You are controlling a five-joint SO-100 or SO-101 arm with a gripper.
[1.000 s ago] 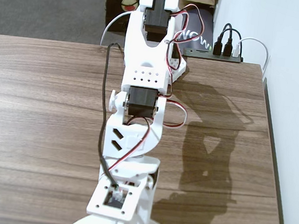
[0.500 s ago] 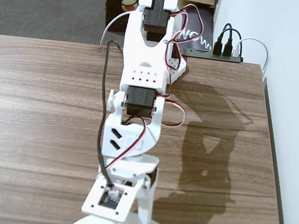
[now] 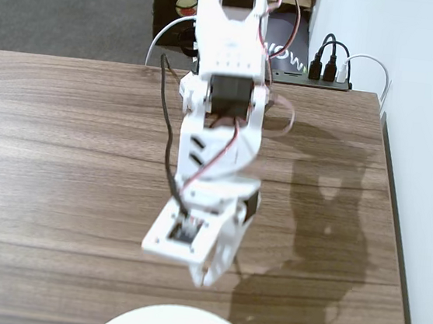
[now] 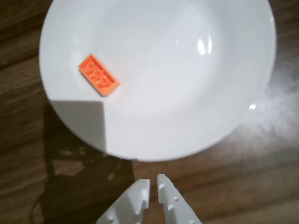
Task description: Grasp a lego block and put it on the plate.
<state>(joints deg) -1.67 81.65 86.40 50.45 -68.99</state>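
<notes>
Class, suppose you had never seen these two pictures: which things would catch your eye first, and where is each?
In the wrist view, the bright orange lego block lies on the left part of the big white plate, with the empty gripper nearly closed, above bare wood below the rim. In the fixed view, the white arm towers mid-table, throwing a dark shadow to its right.

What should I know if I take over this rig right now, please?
Gripper: empty, its fingers nearly closed with only a thin gap, above the wood table just outside the plate's rim.
Small orange studded plastic lego block: lying flat inside the large round white plate, towards its left in the wrist view.
Done: block is on the plate and released.
Left: probably only bringing the arm back to rest.
</notes>
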